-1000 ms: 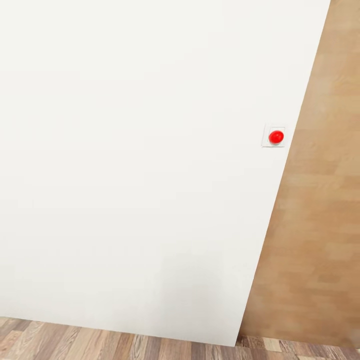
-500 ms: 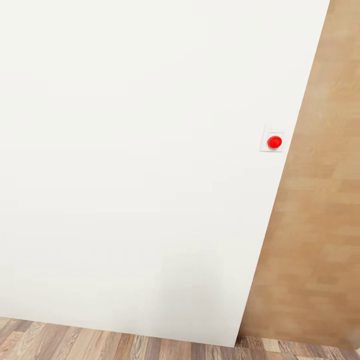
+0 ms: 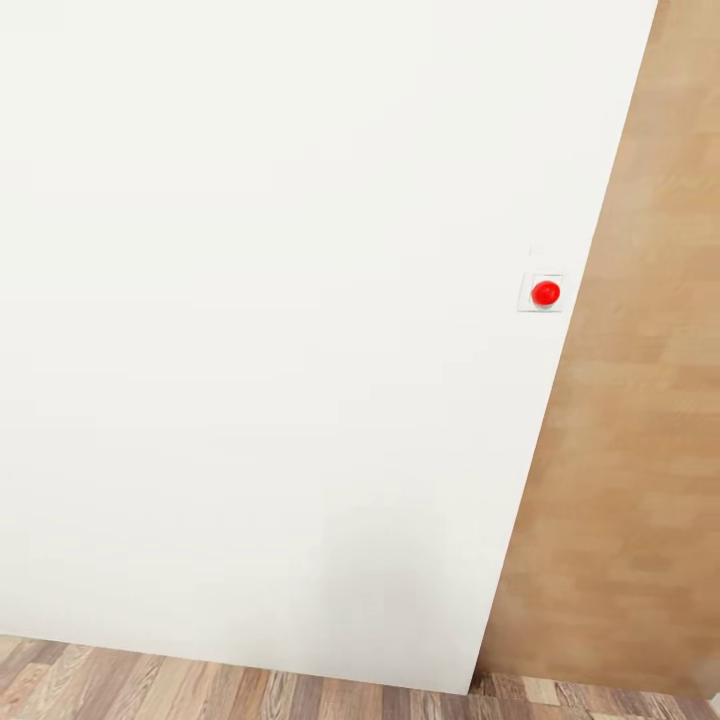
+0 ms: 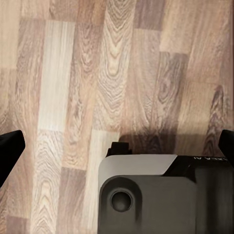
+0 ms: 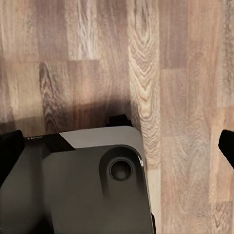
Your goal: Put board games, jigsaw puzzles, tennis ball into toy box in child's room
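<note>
Head view has tilted, the red button [image 3: 545, 293] sitting lower on the white wall [image 3: 280, 330]; both fingers spread, released.

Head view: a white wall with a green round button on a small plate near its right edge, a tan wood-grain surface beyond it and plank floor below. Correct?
Not quite: the head view shows the button is red, not green. The white wall, tan wood-grain surface and plank floor are as stated.

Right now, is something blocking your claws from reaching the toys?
A white wall with a red button fills my front view, and no toys appear. Both claws, left and right, hang open over wooden floor.
</note>
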Controlling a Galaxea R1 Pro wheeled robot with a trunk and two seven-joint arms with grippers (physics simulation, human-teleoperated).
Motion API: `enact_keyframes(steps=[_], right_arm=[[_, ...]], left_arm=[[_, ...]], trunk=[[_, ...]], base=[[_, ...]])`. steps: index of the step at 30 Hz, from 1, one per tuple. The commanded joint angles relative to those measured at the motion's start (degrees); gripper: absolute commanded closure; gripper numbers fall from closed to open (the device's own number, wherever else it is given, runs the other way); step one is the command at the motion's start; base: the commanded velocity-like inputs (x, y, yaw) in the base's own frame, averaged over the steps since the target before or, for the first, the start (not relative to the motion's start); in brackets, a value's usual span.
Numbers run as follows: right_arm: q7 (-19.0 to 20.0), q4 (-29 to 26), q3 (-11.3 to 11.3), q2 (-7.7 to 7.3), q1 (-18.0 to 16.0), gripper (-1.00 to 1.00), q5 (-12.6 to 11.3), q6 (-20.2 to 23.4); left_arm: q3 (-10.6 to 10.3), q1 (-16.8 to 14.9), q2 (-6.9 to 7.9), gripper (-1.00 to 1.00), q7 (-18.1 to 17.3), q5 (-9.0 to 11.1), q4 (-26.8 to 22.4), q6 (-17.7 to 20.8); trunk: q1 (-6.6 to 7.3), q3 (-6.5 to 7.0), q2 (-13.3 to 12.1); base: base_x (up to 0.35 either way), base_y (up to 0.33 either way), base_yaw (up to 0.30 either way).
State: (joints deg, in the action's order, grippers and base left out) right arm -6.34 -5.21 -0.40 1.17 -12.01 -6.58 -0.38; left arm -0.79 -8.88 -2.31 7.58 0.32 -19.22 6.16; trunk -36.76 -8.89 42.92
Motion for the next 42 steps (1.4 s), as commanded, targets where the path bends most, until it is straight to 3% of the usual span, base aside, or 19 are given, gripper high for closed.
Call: enact_keyframes(steps=[1,16,24,32,42], right_arm=[[-0.14,-0.05,-0.01,0.03,-0.03,-1.0,-0.54,-0.18],[-0.26,-0.07,0.16,0.1,0.03,-1.0,-0.49,-3.24],[-0.36,-0.07,0.55,0.72,0.04,-1.0,0.15,-3.61],[-0.42,-0.07,0.65,0.91,0.05,-1.0,0.38,-3.66],[-0.43,-0.07,0.66,1.01,0.05,-1.0,0.43,-3.67]], left_arm=[[-0.03,-0.07,0.05,-1.0,0.17,0.04,-0.09,0.2],[0.36,-0.17,0.01,-1.0,-1.1,-0.09,0.02,-0.13],[-0.06,-0.13,-0.2,-1.0,-2.14,-0.39,1.22,-0.44],[-0.1,-0.12,-0.37,-1.0,-2.23,-0.45,3.25,-5.7],[0.0,-0.14,-0.41,-1.0,-2.19,-0.62,5.18,-7.55]], trunk=[[0.22,0.1,-0.35],[3.51,2.69,-6.36],[3.51,2.51,-6.36],[3.51,2.33,-6.36],[3.51,2.11,-6.36]], base=[[0.0,0.0,0.0],[0.0,0.0,0.093],[0.0,0.0,0.258],[-0.003,-0.007,0.27],[-0.105,-0.118,0.272]])
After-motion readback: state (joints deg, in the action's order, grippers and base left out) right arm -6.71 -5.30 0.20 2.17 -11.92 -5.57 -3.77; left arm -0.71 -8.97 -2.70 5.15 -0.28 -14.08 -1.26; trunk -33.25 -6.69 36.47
